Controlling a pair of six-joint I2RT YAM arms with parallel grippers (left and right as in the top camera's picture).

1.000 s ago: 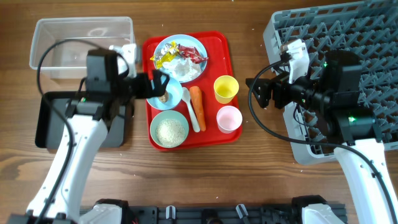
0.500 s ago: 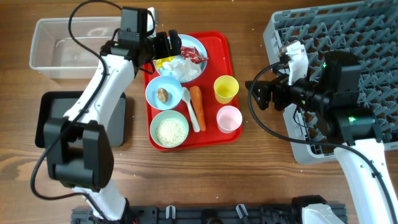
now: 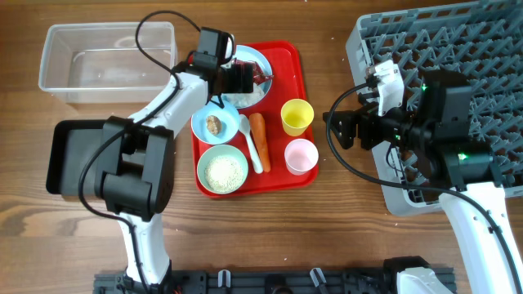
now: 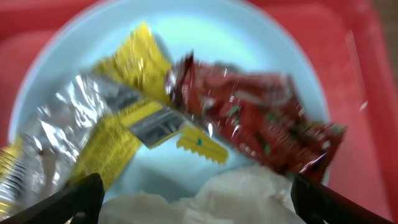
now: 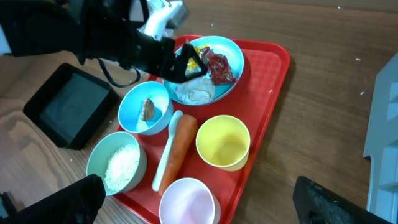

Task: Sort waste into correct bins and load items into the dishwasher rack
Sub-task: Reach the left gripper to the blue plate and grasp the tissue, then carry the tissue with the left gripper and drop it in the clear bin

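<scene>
Grey rack [image 3: 482, 49] at three o'clock shows no dishes; tub [image 3: 106, 61] and black tray [image 3: 69, 155] at nine hold no waste: nothing done. The left gripper [image 3: 243, 80], fingers spread, is down at the white tissue on the plate [image 4: 249, 31]; right gripper [image 3: 339, 126] spread, unladen.

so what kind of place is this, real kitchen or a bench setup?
Probably a lab bench staged as a dish-clearing station, not a kitchen: a red tray of used dishes and scraps, a grey dishwasher rack set straight on the wooden table, a clear tub and black tray beside them.
</scene>
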